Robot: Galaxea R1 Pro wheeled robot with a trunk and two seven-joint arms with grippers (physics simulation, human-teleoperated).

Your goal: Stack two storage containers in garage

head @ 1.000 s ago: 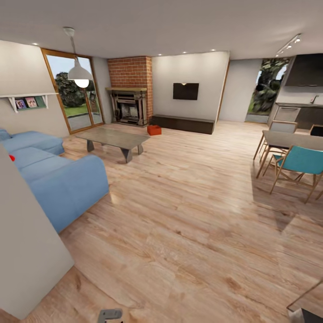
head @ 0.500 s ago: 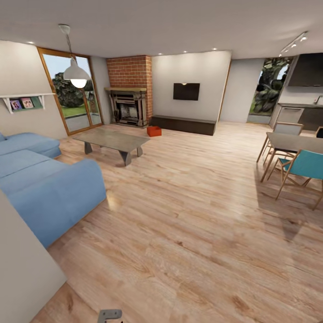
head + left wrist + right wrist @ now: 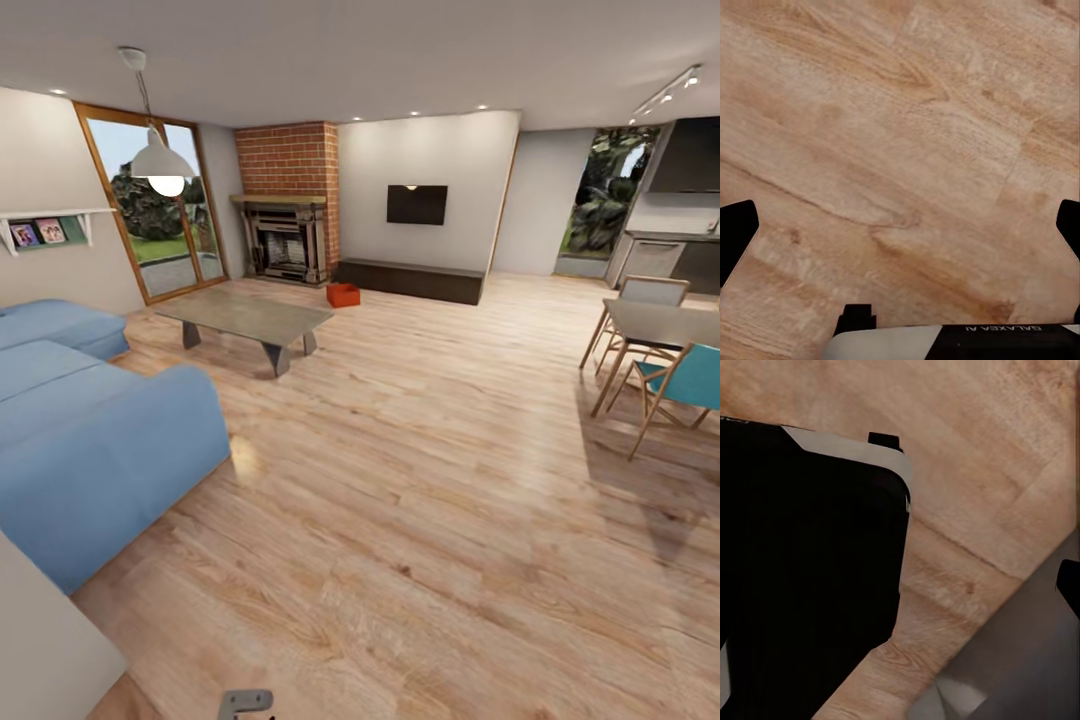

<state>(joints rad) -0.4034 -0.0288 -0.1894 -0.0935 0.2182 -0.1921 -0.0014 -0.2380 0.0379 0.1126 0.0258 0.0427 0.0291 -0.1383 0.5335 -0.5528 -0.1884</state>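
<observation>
Far across the living room's wood floor [image 3: 420, 450], one orange-red storage container [image 3: 343, 294] sits on the planks just in front of the low dark cabinet [image 3: 410, 279], right of the brick fireplace [image 3: 287, 205]. Nearer stand a grey coffee table [image 3: 245, 318] and a blue sofa [image 3: 90, 430]; dining chairs [image 3: 670, 385] are at right. The left end effector [image 3: 900, 232] is spread wide over bare planks. Whether the right end effector is spread or pressed together I cannot tell.

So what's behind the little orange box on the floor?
Right behind the orange box is the long low dark cabinet, with the black TV on the wall above it. The box's inside is too far off and small to see.
</observation>
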